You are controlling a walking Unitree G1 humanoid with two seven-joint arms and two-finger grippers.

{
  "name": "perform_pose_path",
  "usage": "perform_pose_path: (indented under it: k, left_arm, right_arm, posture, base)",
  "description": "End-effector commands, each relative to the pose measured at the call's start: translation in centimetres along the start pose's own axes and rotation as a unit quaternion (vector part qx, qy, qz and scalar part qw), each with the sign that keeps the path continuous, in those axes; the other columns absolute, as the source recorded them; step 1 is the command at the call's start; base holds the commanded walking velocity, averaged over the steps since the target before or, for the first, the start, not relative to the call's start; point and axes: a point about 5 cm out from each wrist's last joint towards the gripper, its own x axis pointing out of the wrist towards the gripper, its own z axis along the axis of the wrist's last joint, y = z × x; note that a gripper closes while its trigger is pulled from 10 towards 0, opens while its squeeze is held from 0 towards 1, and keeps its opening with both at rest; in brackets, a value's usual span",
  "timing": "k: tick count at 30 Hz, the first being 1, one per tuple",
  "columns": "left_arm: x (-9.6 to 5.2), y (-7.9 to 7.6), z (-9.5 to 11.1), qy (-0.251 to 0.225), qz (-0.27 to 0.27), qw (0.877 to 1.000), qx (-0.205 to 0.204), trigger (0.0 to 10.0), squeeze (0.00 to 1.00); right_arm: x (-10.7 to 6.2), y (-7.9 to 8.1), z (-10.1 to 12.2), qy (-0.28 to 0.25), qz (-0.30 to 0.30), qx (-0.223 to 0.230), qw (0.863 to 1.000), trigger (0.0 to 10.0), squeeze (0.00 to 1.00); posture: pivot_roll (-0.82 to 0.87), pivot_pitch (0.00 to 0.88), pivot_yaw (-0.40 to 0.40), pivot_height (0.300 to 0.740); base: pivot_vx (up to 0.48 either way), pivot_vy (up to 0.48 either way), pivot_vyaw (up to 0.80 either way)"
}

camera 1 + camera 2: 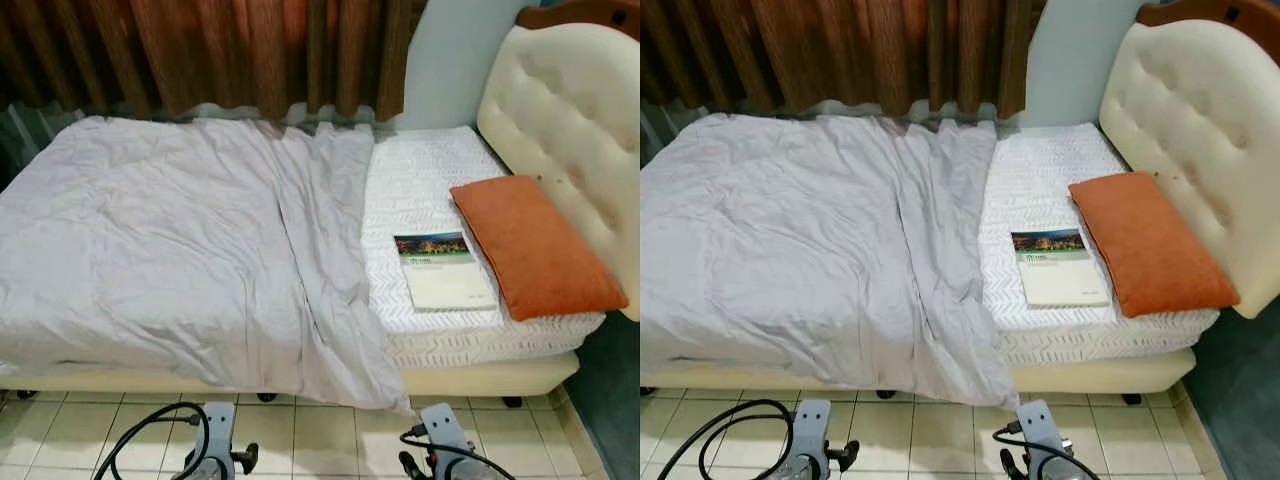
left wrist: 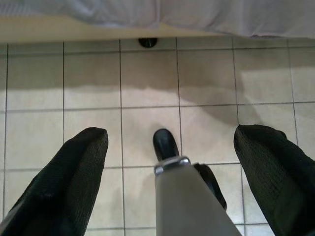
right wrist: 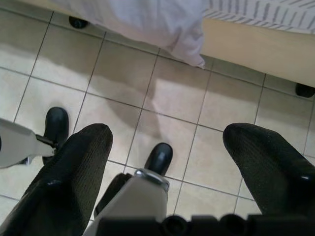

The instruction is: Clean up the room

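Covering quilted mattress (image 1: 425, 190), rumpled grey sheet (image 1: 180, 250)

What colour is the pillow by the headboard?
Orange; the pillow shows best in the left eye view.

One bed (image 1: 480, 375), one grey sheet (image 1: 180, 240), one orange pillow (image 1: 535, 245), one book (image 1: 442, 270).

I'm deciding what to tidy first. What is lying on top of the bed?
A rumpled grey sheet covers most of the mattress, one corner hanging toward the floor. On the bare part lie a book and an orange pillow against the headboard. Anything under the sheet is hidden.
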Motion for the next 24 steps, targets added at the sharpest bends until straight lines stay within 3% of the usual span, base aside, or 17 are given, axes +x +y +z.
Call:
perform_pose_path:
  k: [1,3,4,5,6,8,11,13,24]
  left_arm:
    - [0.1,-0.1,1.2,-0.027,-0.006,1.0,0.01,10.0,0.0]
    - [0.2,-0.2,1.9,-0.042,-0.007,0.999,0.007,10.0,0.0]
    - [0.2,-0.2,2.5,-0.053,-0.006,0.998,0.028,10.0,0.0]
    - [0.3,0.0,4.5,-0.086,0.001,0.996,0.033,10.0,0.0]
    - [0.3,0.0,4.5,-0.086,0.001,0.996,0.033,10.0,0.0]
    - [0.3,0.3,6.7,-0.119,0.005,0.993,0.026,10.0,0.0]
    - [0.2,0.3,8.5,-0.145,0.006,0.989,0.005,10.0,0.0]
    - [0.3,0.1,8.5,-0.142,0.006,0.99,-0.002,10.0,0.0]
    - [0.4,-0.3,4.3,-0.065,-0.008,0.998,-0.025,10.0,0.0]
  right_arm:
    - [0.1,-0.4,1.0,-0.025,-0.009,0.024,0.999,10.0,0.0]
    - [0.1,-0.6,1.5,-0.039,-0.015,0.042,0.998,10.0,0.0]
    - [0.1,-0.7,2.0,-0.05,-0.018,0.047,0.997,10.0,0.0]
    - [0.2,-1.0,3.6,-0.085,-0.026,0.057,0.994,10.0,0.0]
    - [0.2,-1.0,3.6,-0.085,-0.026,0.057,0.994,10.0,0.0]
    - [0.3,-1.4,5.3,-0.114,-0.035,0.078,0.99,10.0,0.0]
    - [0.3,-1.6,6.4,-0.128,-0.041,0.074,0.988,10.0,0.0]
    - [0.3,-1.5,6.2,-0.12,-0.041,0.065,0.99,10.0,0.0]
    - [0.5,0.1,3.6,-0.064,-0.006,0.026,0.998,10.0,0.0]
  posture:
    - [-0.01,0.0,0.014,0.74]
    - [-0.01,0.0,0.014,0.74]
    - [-0.01,0.0,0.013,0.74]
    - [-0.01,0.0,0.014,0.74]
    - [-0.01,0.0,0.014,0.74]
    - [-0.01,0.0,0.016,0.74]
    - [-0.02,0.0,0.021,0.74]
    - [-0.01,0.0,0.02,0.74]
    - [-0.02,0.0,0.015,0.74]
  base:
    - [0.0,0.0,0.0]
    - [0.0,0.0,0.0]
    - [0.0,0.0,0.0]
    - [0.0,0.0,0.0]
    - [0.0,0.0,0.0]
    - [0.0,0.0,0.0]
    - [0.0,0.0,0.0]
    - [0.0,0.0,0.0]
    - [0.0,0.0,0.0]
